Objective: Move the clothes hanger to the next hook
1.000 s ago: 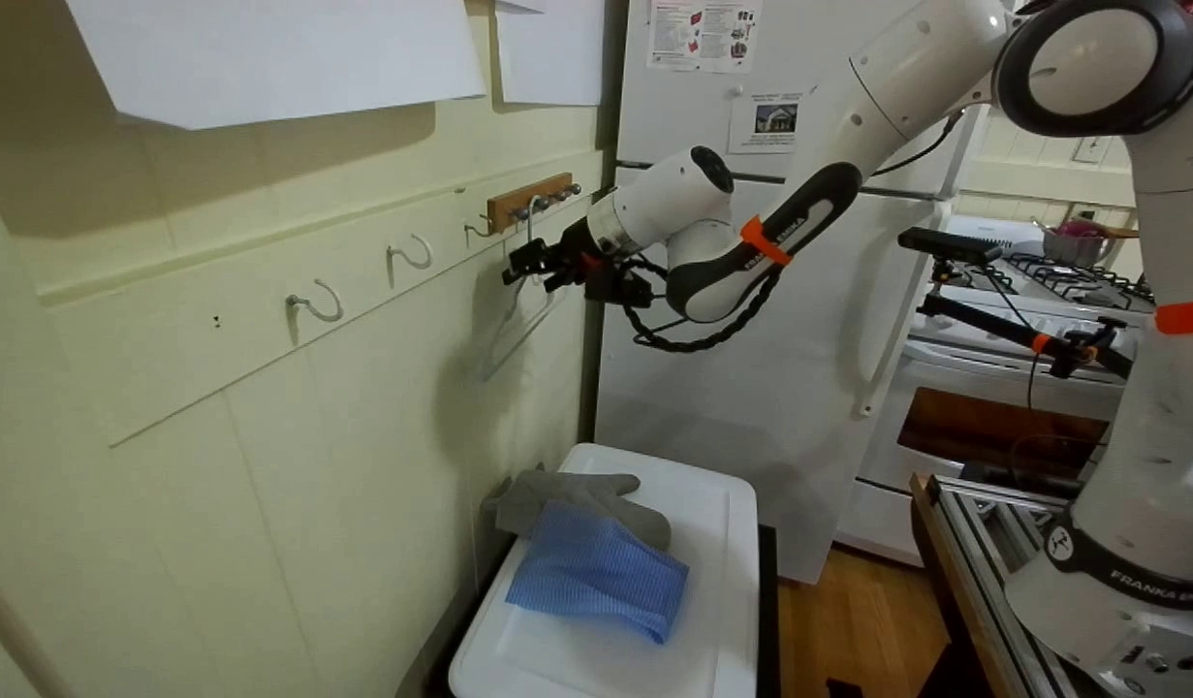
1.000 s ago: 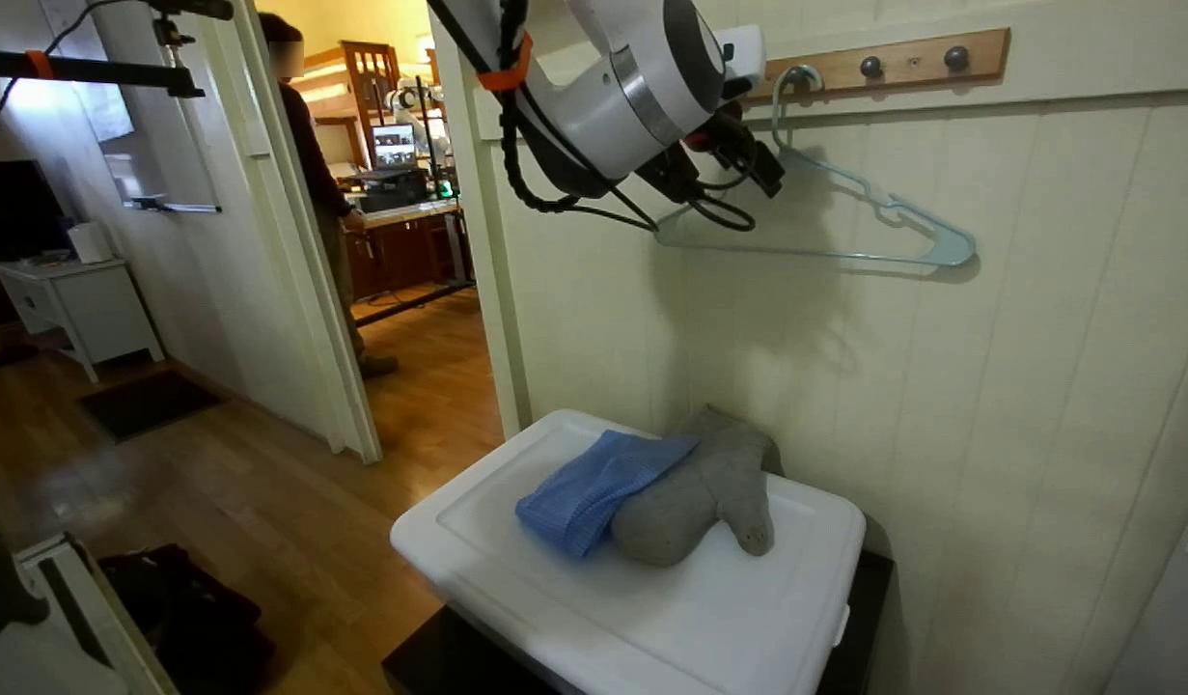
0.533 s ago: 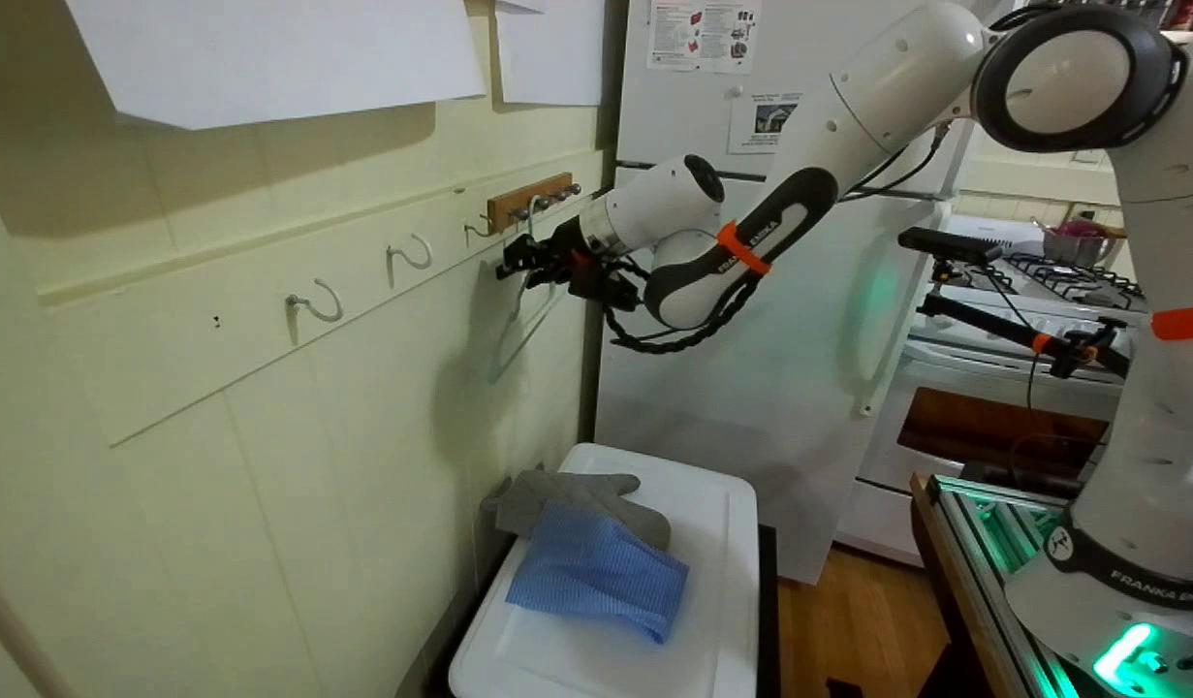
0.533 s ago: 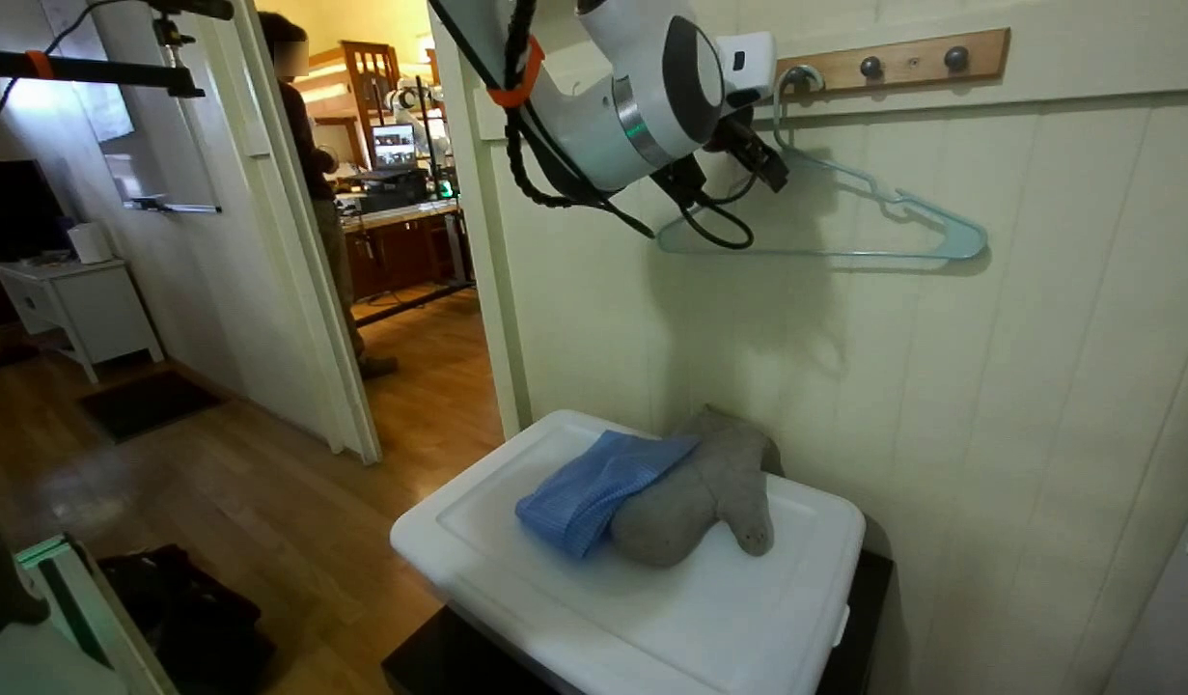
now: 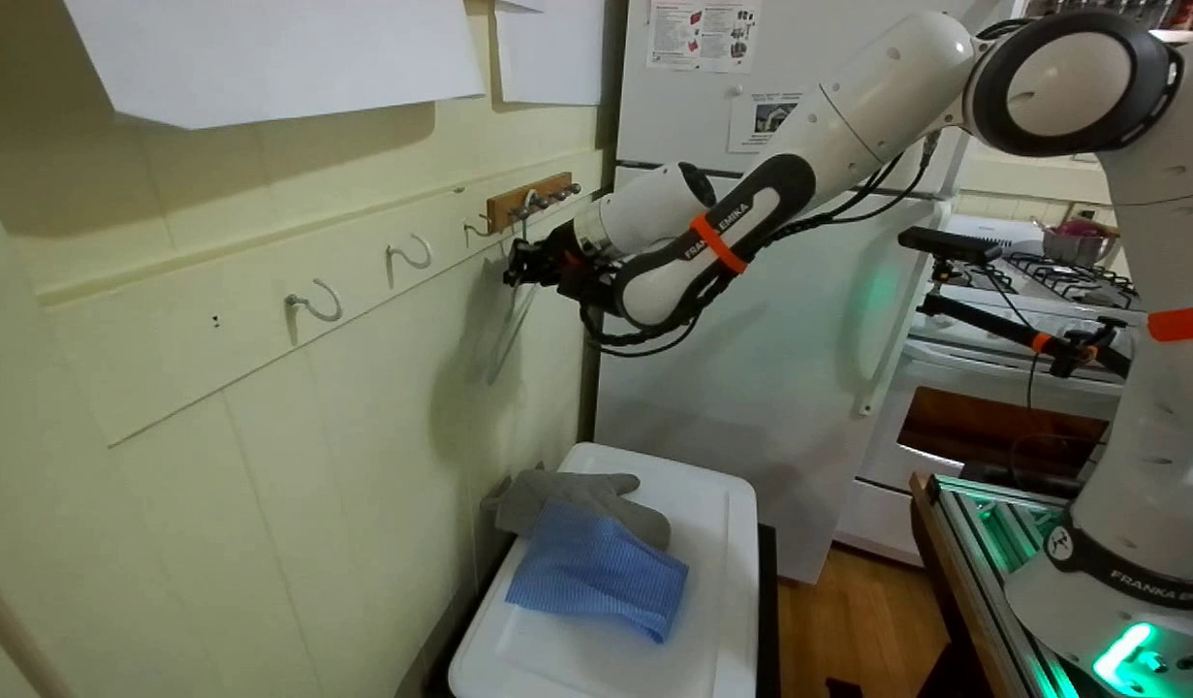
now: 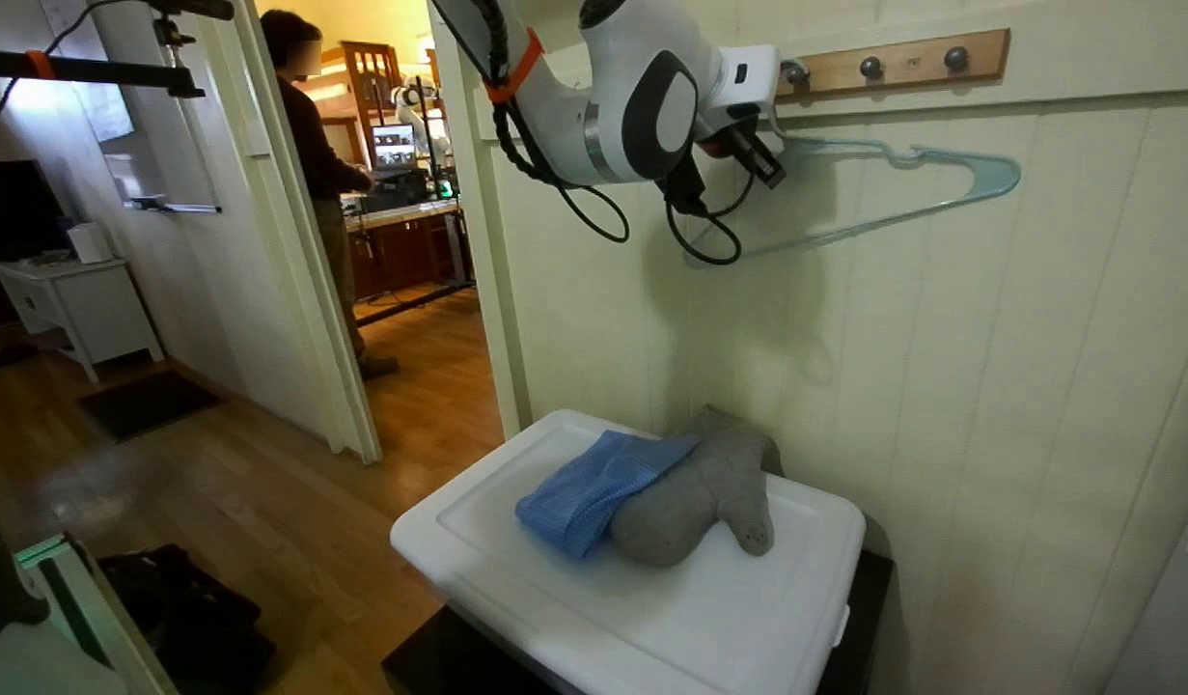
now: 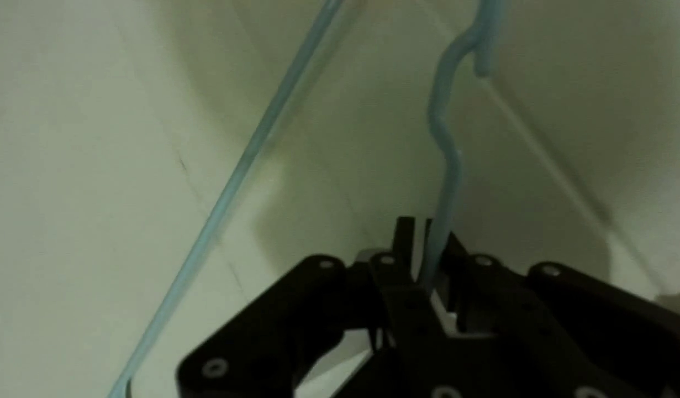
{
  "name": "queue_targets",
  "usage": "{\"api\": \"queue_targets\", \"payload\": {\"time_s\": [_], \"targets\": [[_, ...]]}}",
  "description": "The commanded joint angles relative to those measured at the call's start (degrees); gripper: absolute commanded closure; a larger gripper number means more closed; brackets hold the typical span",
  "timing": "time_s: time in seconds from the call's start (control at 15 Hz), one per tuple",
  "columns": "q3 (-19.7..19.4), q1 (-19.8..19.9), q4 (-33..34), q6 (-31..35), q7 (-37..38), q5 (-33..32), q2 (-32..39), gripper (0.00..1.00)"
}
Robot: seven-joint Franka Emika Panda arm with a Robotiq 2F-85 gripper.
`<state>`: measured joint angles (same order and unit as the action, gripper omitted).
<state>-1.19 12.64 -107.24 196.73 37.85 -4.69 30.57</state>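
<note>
Robot's gripper (image 7: pixel 421 243) was squeezed nearly together, pinching the thin blue clothes hanger (image 6: pixel 995 176) by its upper bar. The hanger hung crooked by the pale wall (image 6: pixel 951 415), its curved top near the end knob (image 6: pixel 796 74) of a wooden rack (image 6: pixel 897 62). Below, a blue cloth (image 6: pixel 603 487) lay partly over a gray mitt (image 6: pixel 673 514) on a white lid (image 6: pixel 729 618).

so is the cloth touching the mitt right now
Touching. Both exterior views show it: the cloth lies draped over part of the mitt, overlapping it with no gap between them.
</note>
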Motion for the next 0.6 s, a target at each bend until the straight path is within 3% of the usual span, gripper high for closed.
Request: {"api": "queue_targets", "payload": {"time_s": [0.0,0.33,0.53], "targets": [[1.2,0.7,-2.2,1.5,-6.5,8.4,-1.7,0.97],[2.0,1.2,-3.3,0.2,-9.7,17.5,-3.3,0.99],[1.1,1.4,-4.0,-0.1,-5.7,16.2,-3.8,0.99]]}}
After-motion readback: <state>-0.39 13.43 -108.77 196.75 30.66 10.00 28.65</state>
